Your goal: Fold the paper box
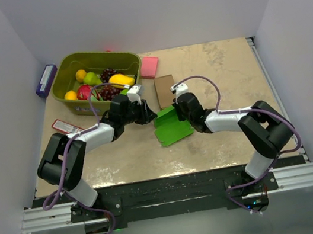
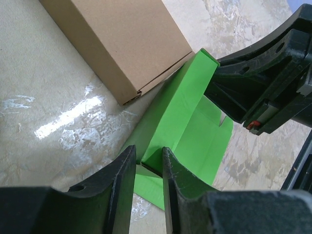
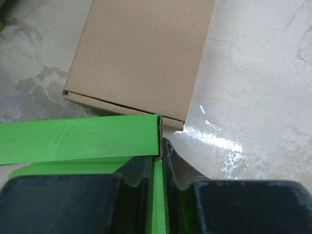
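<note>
The green box (image 1: 172, 127) seems light, thin card, easily creased; left tool (image 2: 147, 152) and right tool (image 3: 159, 155) clench its 12 o'clock wall ends.

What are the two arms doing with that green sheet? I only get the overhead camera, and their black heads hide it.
Observer: The left wrist camera shows the left end effector pinching one end of an upright folded wall of the paper box.
Operator: And the other arm?
Observer: The right end effector is closed on a thin green flap at that wall's far end.
Operator: Is the brown thing open?
Observer: No, the brown cardboard box lies closed, its seamed side facing the wall.
</note>
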You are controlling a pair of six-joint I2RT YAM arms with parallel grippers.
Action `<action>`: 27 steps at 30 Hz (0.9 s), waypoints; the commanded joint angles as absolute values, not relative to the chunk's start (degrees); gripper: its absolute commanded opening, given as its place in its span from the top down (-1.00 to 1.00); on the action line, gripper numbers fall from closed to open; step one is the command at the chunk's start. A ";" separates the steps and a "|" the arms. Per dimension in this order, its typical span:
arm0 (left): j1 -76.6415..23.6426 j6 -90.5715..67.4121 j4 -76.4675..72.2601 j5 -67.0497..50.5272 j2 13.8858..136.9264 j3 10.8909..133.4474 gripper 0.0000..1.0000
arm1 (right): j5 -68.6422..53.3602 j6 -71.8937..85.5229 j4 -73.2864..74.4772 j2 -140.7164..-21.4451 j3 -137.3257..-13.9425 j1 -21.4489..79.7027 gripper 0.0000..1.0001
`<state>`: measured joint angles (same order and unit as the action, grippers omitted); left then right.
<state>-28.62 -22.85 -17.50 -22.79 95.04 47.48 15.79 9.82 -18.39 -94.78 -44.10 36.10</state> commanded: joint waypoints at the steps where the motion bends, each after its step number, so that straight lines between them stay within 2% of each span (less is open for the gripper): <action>1: -28.48 -21.18 -13.44 -23.20 95.19 46.50 0.40 | 24.42 12.13 -15.21 -97.20 -47.72 38.84 1.00; 8: -28.48 -21.71 -14.50 -22.76 94.57 45.62 0.42 | 34.35 16.42 -9.85 -99.23 -50.10 40.78 1.00; 21: -28.56 -23.29 -19.50 -22.67 92.90 42.28 0.42 | 38.94 26.63 -4.48 -101.43 -51.95 41.22 1.00; 22: -28.56 -22.94 -19.95 -22.94 92.55 42.28 0.36 | 37.46 26.02 -6.48 -101.34 -51.51 41.22 1.00; 23: -28.56 -22.85 -20.21 -23.03 92.29 42.28 0.17 | 36.48 24.45 -7.55 -100.55 -50.98 41.39 1.00; 26: -28.56 -22.50 -21.36 -22.24 90.62 42.45 -0.23 | 34.03 21.81 -9.93 -98.54 -48.96 42.36 1.00; 27: -28.56 -22.41 -21.36 -21.63 89.57 42.54 -0.28 | 33.32 21.01 -10.19 -98.00 -48.69 42.54 1.00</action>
<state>-28.64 -23.05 -21.82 -21.93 92.99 43.11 34.89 22.55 -10.35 -99.57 -50.98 42.00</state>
